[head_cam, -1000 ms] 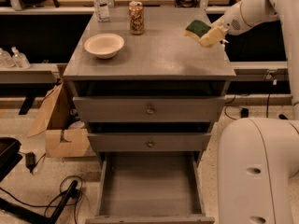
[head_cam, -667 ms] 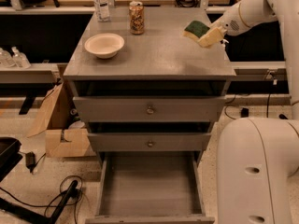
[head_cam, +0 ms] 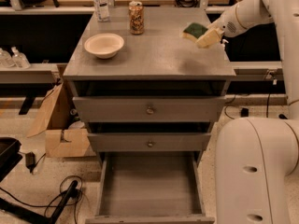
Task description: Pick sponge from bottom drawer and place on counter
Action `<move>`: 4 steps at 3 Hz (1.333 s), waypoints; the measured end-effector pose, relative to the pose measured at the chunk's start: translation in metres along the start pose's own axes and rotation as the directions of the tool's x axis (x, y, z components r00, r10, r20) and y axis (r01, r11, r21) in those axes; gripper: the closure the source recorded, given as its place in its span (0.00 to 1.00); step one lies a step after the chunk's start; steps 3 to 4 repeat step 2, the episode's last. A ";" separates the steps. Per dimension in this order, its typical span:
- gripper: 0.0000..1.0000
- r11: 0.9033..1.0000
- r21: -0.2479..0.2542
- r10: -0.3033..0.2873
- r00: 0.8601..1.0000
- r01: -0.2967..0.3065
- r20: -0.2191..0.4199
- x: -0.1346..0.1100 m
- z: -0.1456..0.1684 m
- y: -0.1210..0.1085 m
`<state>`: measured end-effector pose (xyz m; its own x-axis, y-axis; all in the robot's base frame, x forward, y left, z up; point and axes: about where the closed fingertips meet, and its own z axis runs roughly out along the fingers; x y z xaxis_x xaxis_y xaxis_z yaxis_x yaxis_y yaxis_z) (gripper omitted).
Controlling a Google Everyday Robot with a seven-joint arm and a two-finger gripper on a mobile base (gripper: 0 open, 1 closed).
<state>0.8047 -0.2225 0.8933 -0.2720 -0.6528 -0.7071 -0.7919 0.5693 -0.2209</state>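
The sponge (head_cam: 193,31), dark green on top with a yellow underside, is at the back right of the counter (head_cam: 154,52), a little above the grey top. My gripper (head_cam: 202,35) reaches in from the right and is opening to release the sponge, with one cream finger (head_cam: 209,37) showing beside it. A soft shadow lies on the counter below them. The bottom drawer (head_cam: 149,181) is pulled fully out below the two upper drawers, and its grey inside is bare.
A cream bowl (head_cam: 104,44) sits at the counter's left. A drink can (head_cam: 136,17) and a clear bottle (head_cam: 100,3) stand at its back. My white base (head_cam: 259,171) is right of the open drawer. A cardboard box (head_cam: 58,129) and cables (head_cam: 60,202) are on the floor to the left.
My gripper with the sponge has opened. Nothing else moved.
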 end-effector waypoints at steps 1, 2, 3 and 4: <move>0.00 1.000 -0.005 0.001 1.000 -0.001 -0.001 0.000 0.004 0.001; 0.00 1.000 -0.005 0.001 1.000 -0.001 -0.001 0.000 0.004 0.001; 0.00 1.000 -0.005 0.001 1.000 -0.001 -0.001 0.000 0.004 0.001; 0.00 1.000 -0.005 0.001 1.000 -0.001 -0.001 0.000 0.004 0.001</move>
